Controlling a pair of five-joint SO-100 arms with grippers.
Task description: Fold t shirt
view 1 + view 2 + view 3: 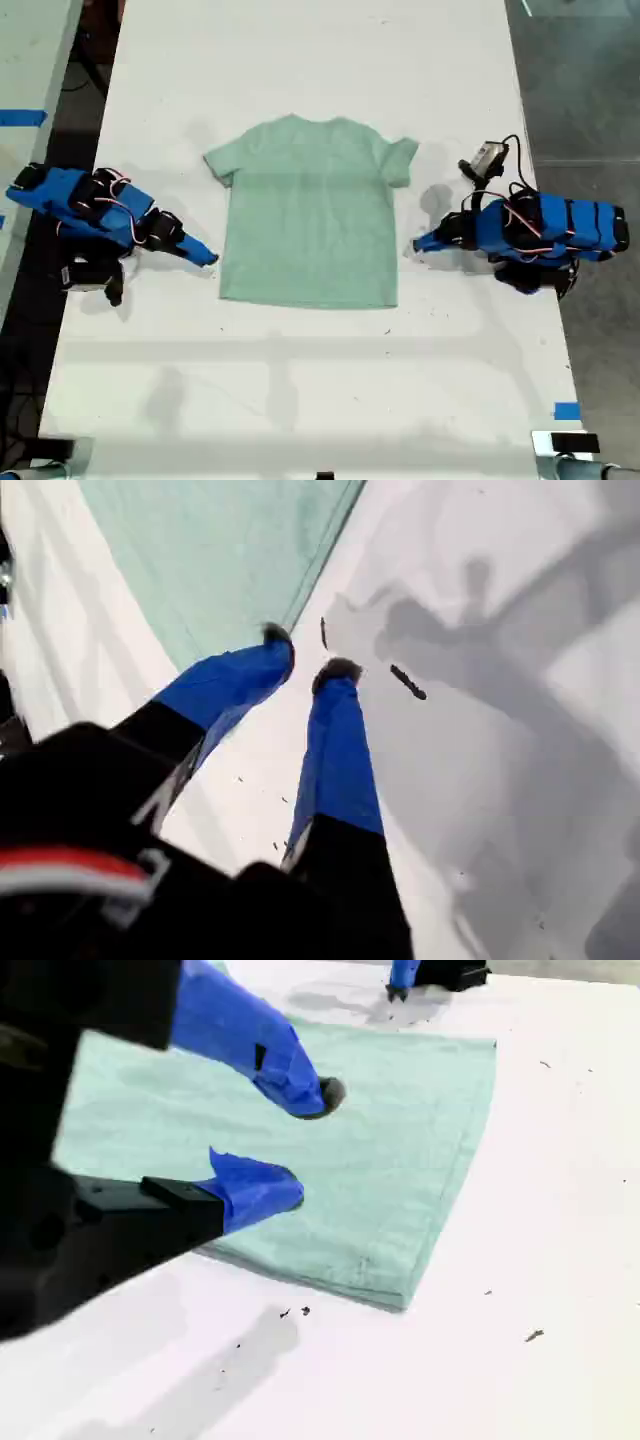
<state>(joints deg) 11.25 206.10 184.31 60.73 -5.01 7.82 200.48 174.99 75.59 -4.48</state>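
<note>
My first gripper (308,652) has its two blue fingers parted by a narrow gap with nothing between them. The dark tips hang just above the white table (560,570), with one tip at the very edge of the t shirt (220,550) and the other over bare tabletop beside it. In the exterior view this gripper (422,243) is on the arm at that view's right, pointing toward the shirt's side edge and stopping just short of the cloth. My second gripper (308,1145) is spread wider, its fingers clearly apart and empty. In its own wrist view it lines up against the pale green fabric (400,1130) near a lower corner, but I cannot tell from there whether either tip touches the cloth. In the exterior view this gripper (205,257) belongs to the arm at that view's left, with its tip just beside the shirt's other side edge, low on the body. The t shirt (310,215) lies flat and unfolded in the middle of the table (300,50), between the two arms. Its round neck is toward the exterior view's top, both short sleeves are spread outward, and its straight hem is toward that view's bottom. Soft grey shadows of the arms fall across the tabletop around both grippers.
</note>
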